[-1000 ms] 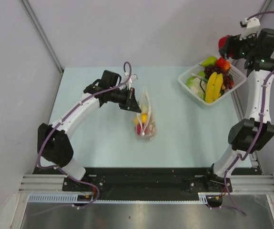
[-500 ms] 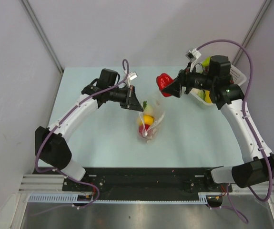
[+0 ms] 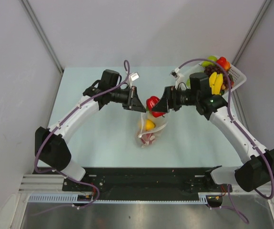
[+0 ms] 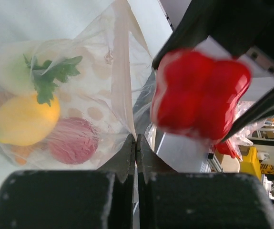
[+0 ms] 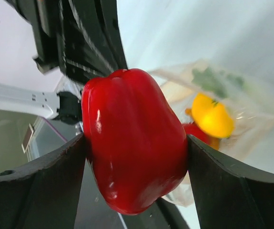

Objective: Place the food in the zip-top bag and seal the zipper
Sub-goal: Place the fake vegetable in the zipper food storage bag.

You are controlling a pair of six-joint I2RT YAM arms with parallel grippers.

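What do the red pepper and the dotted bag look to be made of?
Red pepper: likely hard plastic, glossy; sharp highlights on smooth, uniform skin. Dotted bag: thin clear soft plastic film; the lemon shows through and it creases.

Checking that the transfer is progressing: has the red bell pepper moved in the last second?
Yes. Held in the right gripper, the red bell pepper has travelled left and toward the arm bases, from beside the white basket to just above the zip-top bag.
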